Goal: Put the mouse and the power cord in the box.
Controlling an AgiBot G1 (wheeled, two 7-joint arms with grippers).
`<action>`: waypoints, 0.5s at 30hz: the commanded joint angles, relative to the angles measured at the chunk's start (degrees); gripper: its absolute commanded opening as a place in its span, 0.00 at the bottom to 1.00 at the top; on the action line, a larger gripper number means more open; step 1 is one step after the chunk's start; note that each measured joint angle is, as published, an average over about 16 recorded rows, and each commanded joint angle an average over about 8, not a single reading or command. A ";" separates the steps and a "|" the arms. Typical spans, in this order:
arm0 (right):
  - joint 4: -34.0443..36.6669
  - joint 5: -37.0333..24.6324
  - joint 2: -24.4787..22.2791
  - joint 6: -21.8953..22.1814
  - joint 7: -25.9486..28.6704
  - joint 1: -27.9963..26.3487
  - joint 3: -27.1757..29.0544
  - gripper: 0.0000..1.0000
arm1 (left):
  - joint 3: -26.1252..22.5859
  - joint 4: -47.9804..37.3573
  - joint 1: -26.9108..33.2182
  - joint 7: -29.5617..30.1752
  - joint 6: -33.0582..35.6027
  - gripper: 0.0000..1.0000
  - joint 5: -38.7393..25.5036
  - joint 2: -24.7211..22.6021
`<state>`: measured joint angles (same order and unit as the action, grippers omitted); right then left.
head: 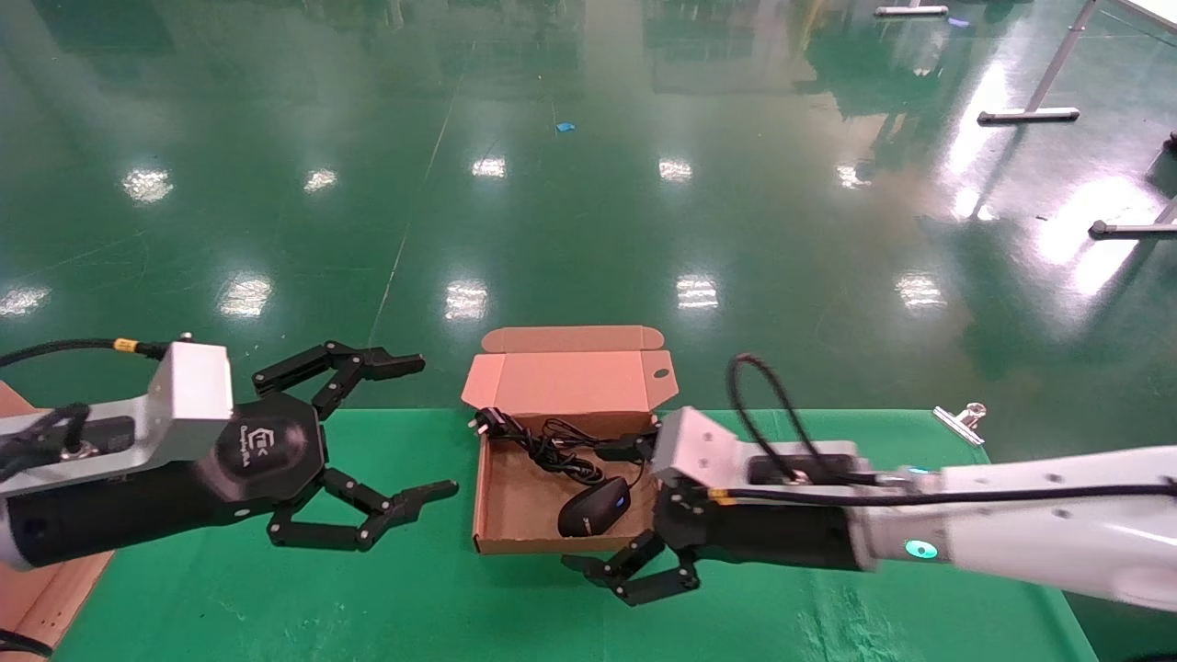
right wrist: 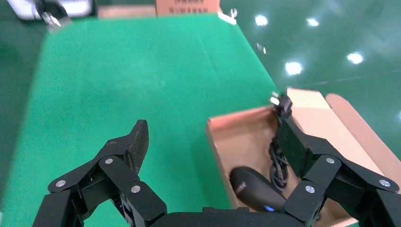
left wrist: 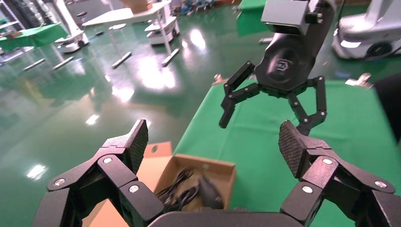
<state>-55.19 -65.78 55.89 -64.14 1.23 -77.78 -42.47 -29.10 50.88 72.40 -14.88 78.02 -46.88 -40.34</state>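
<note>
The brown cardboard box lies open at the middle of the green table, its lid tipped back. Inside it rests the black mouse, blue light showing, with the looped power cord behind it. My right gripper is open above the box's front right corner. One finger hangs over the cloth, the other over the box. The right wrist view shows the mouse, the cord and the box wall. To the box's left, my left gripper hovers open and empty.
A metal clip lies at the table's back right corner. Flat cardboard sits at the left edge. Another carton stands at the table's far left end. Beyond the back edge is green floor. Bare green cloth lies in front.
</note>
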 commanded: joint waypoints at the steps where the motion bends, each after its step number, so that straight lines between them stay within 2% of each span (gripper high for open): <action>1: -1.27 1.65 -1.44 -1.49 0.66 1.12 1.83 1.00 | 0.96 1.67 -0.80 1.88 0.56 1.00 0.37 0.39; 15: -10.25 13.34 -11.64 -12.02 5.31 9.04 14.75 1.00 | 7.74 13.44 -6.42 15.17 4.54 1.00 2.97 3.15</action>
<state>-65.43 -52.46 44.27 -76.15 6.53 -68.75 -27.74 -21.37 64.30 66.00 0.27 82.56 -43.91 -37.20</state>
